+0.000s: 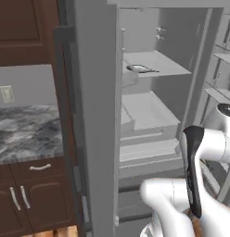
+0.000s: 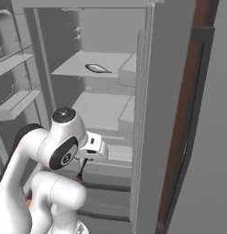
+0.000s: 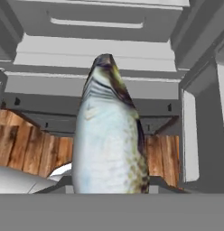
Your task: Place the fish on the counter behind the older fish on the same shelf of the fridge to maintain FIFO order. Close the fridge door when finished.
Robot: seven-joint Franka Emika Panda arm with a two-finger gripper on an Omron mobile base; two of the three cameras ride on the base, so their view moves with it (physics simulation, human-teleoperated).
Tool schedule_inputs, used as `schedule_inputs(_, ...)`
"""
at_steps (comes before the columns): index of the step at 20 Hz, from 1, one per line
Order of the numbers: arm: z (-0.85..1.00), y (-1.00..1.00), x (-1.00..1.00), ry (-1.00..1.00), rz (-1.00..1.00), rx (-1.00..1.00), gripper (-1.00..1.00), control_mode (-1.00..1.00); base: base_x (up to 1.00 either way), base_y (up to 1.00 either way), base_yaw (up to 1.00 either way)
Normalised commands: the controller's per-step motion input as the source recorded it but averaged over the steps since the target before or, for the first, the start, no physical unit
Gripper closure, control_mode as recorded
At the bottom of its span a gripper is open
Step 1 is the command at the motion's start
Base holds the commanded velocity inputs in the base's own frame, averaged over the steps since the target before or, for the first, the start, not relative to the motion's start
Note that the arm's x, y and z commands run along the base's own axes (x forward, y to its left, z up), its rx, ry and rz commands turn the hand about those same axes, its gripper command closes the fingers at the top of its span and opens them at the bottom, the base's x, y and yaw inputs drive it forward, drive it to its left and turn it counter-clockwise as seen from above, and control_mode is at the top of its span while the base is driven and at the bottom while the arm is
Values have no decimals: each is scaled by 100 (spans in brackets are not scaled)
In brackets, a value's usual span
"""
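Two fish are on record. The first fish [image 3: 111,135], pale-bellied with a dark mottled back, stands lengthwise up the centre of the hand view, its narrow end toward 12 o'clock, pinched low down by the jaws, which are closed on it; in the right base view it hangs as a thin dark sliver [image 2: 81,170] below the hand. The older fish [image 1: 141,69] lies flat on the upper shelf [image 1: 170,67] of the fridge [image 1: 96,115], near the shelf's front edge, about midway along it, also seen in the right base view [image 2: 98,68]. Both fridge doors stand open; pale drawers [image 1: 149,152] sit below the shelf. The white arm [image 1: 205,143] is low in front of the drawers. The marbled counter [image 1: 26,132] lies at 9 o'clock of the fridge, above brown cabinets [image 1: 28,194]. Wooden floor [image 3: 28,144] shows beyond the held fish.
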Motion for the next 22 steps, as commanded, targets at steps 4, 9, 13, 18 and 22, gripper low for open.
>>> schedule_inputs(4, 0, 0, 0, 0, 0, 0, 100, 100, 54, 0, 22)
schedule_inputs(9, 0, 0, 0, 0, 0, 0, 100, 100, 66, 0, 13)
schedule_inputs(13, 0, 0, 0, 0, 0, 0, 100, 100, 87, -8, 14)
schedule_inputs(18, 12, 0, 20, -6, 1, 0, 100, -100, 77, -1, 8)
schedule_inputs(22, 77, 2, 95, -34, 11, 0, 100, -100, 0, 0, 0)
